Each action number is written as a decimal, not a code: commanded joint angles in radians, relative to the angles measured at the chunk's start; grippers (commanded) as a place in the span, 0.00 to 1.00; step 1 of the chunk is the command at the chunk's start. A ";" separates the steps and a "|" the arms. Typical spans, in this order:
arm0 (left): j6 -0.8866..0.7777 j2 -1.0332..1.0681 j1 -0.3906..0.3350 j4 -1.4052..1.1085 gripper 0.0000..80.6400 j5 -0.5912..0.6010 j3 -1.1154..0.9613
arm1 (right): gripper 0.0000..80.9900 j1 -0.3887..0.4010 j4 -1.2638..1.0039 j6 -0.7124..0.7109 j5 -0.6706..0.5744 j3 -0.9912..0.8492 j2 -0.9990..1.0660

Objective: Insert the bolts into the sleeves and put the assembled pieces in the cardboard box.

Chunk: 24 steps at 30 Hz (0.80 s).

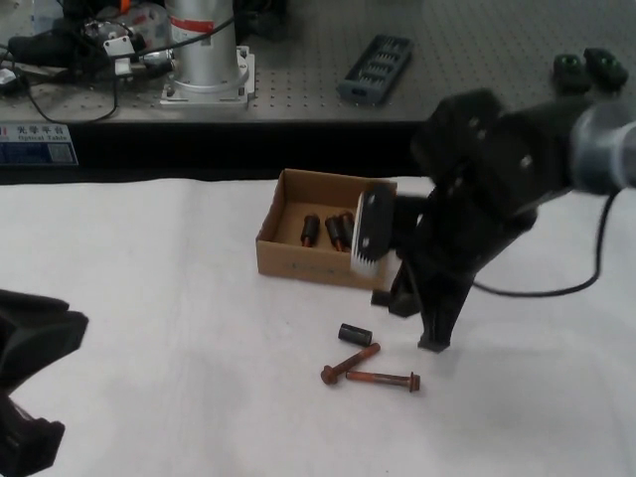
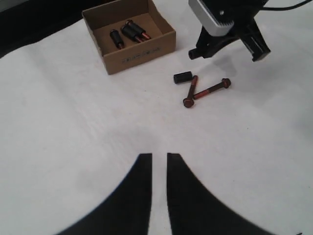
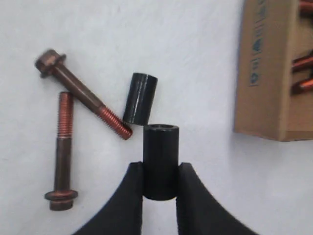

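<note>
The right gripper [image 3: 160, 169] is clamped on a black sleeve [image 3: 160, 156], which stands out past its two fingers [image 3: 134, 200] above the white cloth [image 3: 195, 58]. The right wrist view makes this grip plain. In the high view the same gripper [image 1: 417, 318] points down at the cloth just beside the box, and the held sleeve can be made out there as a dark stub, and also in the left wrist view.

Just past the held sleeve lies a loose sleeve [image 3: 140, 98] on its side, close to it; I cannot tell whether they touch. The threaded end of the first bolt [image 3: 83, 95] reaches that sleeve's lower end. The second bolt [image 3: 62, 152] lies beside the first, with its head at the opposite end.

The cardboard box [image 3: 264, 73] sits near, and orange threads show over its wall. The left wrist view and the high view look into it and show the assembled pieces [image 2: 132, 30] lying on its floor.

The left gripper [image 2: 159, 157] hovers over bare cloth, well apart from the parts. Its fingers [image 2: 139, 196] are drawn nearly together, a thin strip of cloth showing between them and nothing in their grasp. In the high view the left arm [image 1: 30, 378] sits at the near edge.
</note>
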 commanded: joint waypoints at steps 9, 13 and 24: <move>0.102 0.186 0.000 -0.126 0.42 0.149 0.000 | 0.02 0.001 0.204 0.215 -0.155 0.007 -0.269; 0.293 0.317 0.000 -0.130 0.42 0.162 -0.002 | 0.02 0.001 0.191 0.276 -0.161 0.081 -0.381; 0.400 0.668 -0.107 -0.359 0.42 0.176 -0.128 | 0.02 0.001 0.191 0.412 -0.161 0.371 -0.655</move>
